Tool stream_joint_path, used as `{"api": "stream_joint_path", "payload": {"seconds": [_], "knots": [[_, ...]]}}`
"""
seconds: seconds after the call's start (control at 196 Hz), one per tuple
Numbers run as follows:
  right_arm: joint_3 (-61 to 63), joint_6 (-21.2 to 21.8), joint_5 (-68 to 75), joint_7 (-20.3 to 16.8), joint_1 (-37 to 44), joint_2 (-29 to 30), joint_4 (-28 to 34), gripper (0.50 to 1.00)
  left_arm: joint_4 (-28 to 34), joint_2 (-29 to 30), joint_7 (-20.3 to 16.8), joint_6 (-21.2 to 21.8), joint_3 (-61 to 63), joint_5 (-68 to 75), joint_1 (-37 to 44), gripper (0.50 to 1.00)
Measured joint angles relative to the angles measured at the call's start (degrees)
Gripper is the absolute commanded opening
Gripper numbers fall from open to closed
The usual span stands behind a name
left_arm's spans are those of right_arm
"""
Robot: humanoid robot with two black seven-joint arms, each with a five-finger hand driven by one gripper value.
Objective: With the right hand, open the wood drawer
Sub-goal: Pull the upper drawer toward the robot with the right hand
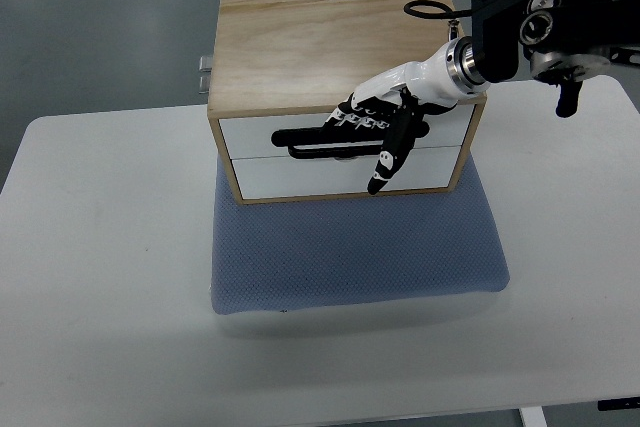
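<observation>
Item: wood drawer [300, 133], centre frame, upper of two in a box [335, 37] on a blue pad [355, 252], apparently against sliding. Right hand [385, 127], entering upper right, had fingers curled around the black handle [300, 142], placed for a pull; drawer shut.

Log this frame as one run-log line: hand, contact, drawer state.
right hand | fingers curled at top drawer handle | both drawers look closed | wood drawer box on blue pad | left hand not in view
</observation>
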Motion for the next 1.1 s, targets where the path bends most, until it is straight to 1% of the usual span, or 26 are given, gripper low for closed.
{"api": "stream_joint_path", "payload": {"seconds": [0.312, 0.512, 0.737, 1.1], "knots": [[0.0, -0.3, -0.1, -0.6, -0.8, 0.5, 0.0, 0.942, 0.0, 0.0, 0.0, 0.0, 0.0, 0.0, 0.0, 1.0], [0.0, 0.8, -0.1, -0.7, -0.7, 0.3, 0.0, 0.942, 0.0, 0.0, 0.0, 0.0, 0.0, 0.0, 0.0, 1.0], [0.0, 5.3, 0.0, -0.8, -0.2, -0.3, 0.1, 0.944, 0.0, 0.0, 0.0, 0.0, 0.0, 0.0, 0.0, 1.0], [-0.1, 10.7, 0.0, -0.8, 0.5, -0.9, 1.0, 0.944, 0.0, 0.0, 0.0, 0.0, 0.0, 0.0, 0.0, 1.0]]}}
